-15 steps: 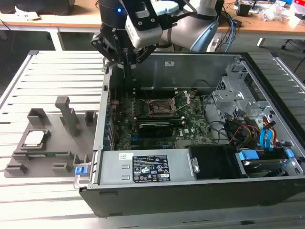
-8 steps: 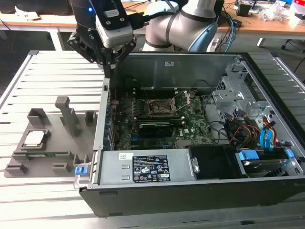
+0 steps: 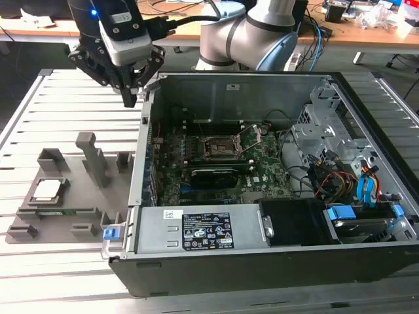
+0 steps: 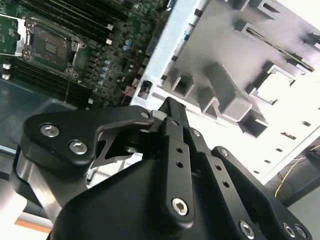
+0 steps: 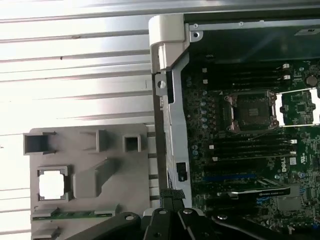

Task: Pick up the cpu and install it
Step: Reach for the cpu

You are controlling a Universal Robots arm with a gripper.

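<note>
A silver and pale blue robot arm (image 3: pixel 249 33) reaches over a slatted metal table (image 3: pixel 65 91) that holds an open dark grey desktop computer case (image 3: pixel 249 91), lying on its side. The arm's black two-fingered gripper (image 3: pixel 129 98) hangs above the case wall on the exterior view's left, near the far corner. Its fingers are drawn together to a narrow point and nothing is between them. In both wrist views the gripper (image 4: pixel 170 105) (image 5: pixel 171 192) sits over that pale wall edge, between the case and a grey plastic holder tray (image 3: pixel 98 196) (image 5: pixel 130 170) with raised blocks and recesses. The tray lies flat on the table just beside the case, on the exterior view's left. The cpu (image 3: pixel 49 190) (image 5: pixel 51 183), a small flat square chip with a pale silver-white top, lies flat in a square recess of the tray, on the side away from the case. It is well apart from the gripper and untouched. Inside the case a green motherboard (image 3: pixel 262 173) carries a black square socket (image 3: pixel 219 147) (image 5: pixel 251 111) (image 4: pixel 50 47) with its metal frame swung open beside it. The socket is uncovered and holds no chip.
</note>
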